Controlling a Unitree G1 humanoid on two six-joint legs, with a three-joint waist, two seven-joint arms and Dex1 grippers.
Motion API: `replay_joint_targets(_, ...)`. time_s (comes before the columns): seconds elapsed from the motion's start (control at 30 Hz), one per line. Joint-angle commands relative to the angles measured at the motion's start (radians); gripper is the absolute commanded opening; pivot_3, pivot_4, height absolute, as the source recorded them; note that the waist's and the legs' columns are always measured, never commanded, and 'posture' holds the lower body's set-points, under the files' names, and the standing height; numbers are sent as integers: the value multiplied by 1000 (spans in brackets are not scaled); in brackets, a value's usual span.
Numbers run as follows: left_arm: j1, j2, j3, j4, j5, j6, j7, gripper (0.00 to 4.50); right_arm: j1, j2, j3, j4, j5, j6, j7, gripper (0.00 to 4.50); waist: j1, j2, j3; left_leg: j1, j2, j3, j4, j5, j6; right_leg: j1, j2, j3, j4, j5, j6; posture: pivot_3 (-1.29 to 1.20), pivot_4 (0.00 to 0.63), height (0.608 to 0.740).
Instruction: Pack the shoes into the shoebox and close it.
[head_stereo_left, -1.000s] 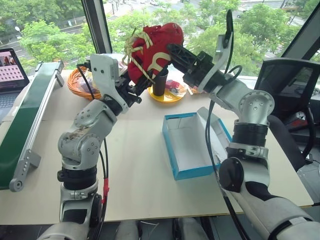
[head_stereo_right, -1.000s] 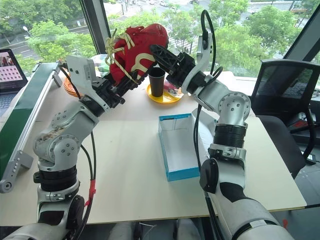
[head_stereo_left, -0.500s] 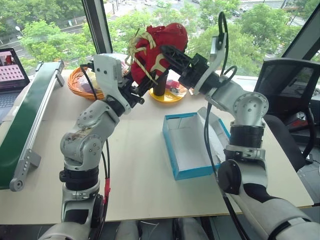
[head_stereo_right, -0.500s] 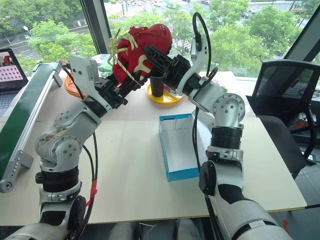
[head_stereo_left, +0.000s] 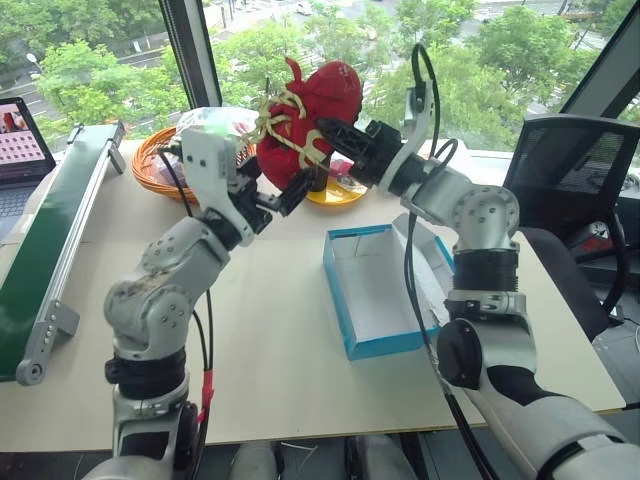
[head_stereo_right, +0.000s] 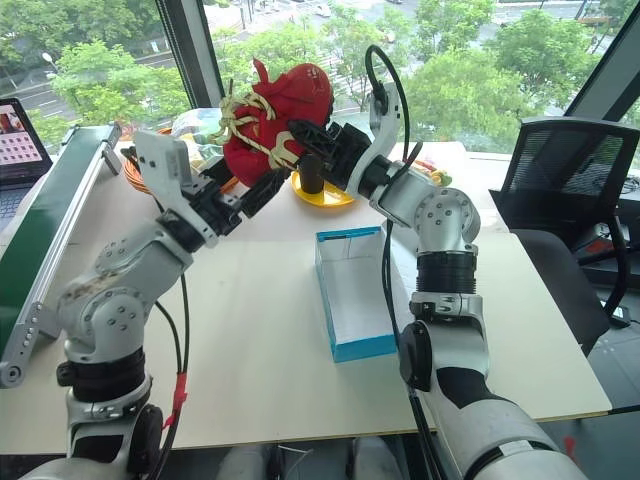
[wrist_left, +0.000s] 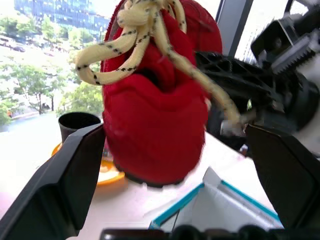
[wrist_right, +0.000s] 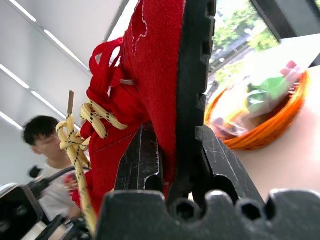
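- So the red shoes (head_stereo_left: 312, 115) are hanging up in the air above the far part of the table (head_stereo_left: 270, 330), with the right gripper (head_stereo_left: 330, 135) clamping them by the sole edge, yellow laces dangling.
- The left gripper (head_stereo_left: 285, 195) is sitting just below and beside the shoes with its fingers spread wide, gripping nothing.
- The shoebox (head_stereo_left: 378, 290) is lying open on the table under the right arm, white inside, with its lid flap leaning off the right side. A wide bare stretch of tabletop is running between the box and the near edge, and more to the box's left.
- Behind the shoes, a dark cup on a yellow plate (head_stereo_left: 335, 192) and an orange basket (head_stereo_left: 160, 170) are crowding the window side. A green conveyor (head_stereo_left: 55, 230) is lining the left edge.
- The left wrist view is showing the shoe's toe and laces from close up, between its two parted fingers (wrist_left: 65, 175).
- The right wrist view is showing the dark sole pinched between the fingers (wrist_right: 192, 125), plus a person (wrist_right: 42, 150) in the background.
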Motion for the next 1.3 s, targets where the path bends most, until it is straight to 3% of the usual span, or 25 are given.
replay_joint_targets(0.03, 0, -38, -34, -51, 18, -38, 10, 4500, -27, -49, 23, 9, -67, 0, 64, 334, 0, 0, 0, 0, 0, 0, 0, 0, 0, 0, 0, 0, 0, 0, 0, 0, 150, 737)
replay_joint_targets(0.27, 20, -70, -58, -48, 50, -56, 14, 4500, 105, -147, 122, -41, -156, 90, 161, 334, 7, 0, 0, 0, 0, 0, 0, 0, 1, 0, 0, 0, 0, 0, 0, 0, 150, 737)
replay_joint_targets(0.6, 17, -89, -65, -51, 65, -54, 5, 4500, 227, -138, 130, -67, -214, 118, 145, 334, 9, 1, 0, 3, 0, 0, 1, 0, 1, 1, 0, 2, 1, 0, 0, 0, 150, 737)
replay_joint_targets(0.93, 37, -110, -83, -76, 86, -56, 22, 4500, 418, -273, 189, -326, -203, 281, 222, 334, 33, 1, 0, 3, -1, 0, 1, -1, 2, 3, -1, 0, 0, 0, 0, 0, 150, 737)
replay_joint_targets(1.23, 59, -142, -95, -87, 104, -54, 45, 4500, 439, -264, 243, -326, -256, 263, 191, 334, 30, 0, 0, 5, -1, -2, 3, -1, 2, 7, 0, 0, -1, 0, 0, 0, 150, 737)
replay_joint_targets(1.3, 64, -145, -92, -95, 103, -49, 52, 4500, 435, -234, 248, -304, -270, 247, 171, 1329, 29, -1, -1, 6, -1, -2, 4, -1, 2, 8, 0, 0, -1, 0, 0, 0, 150, 737)
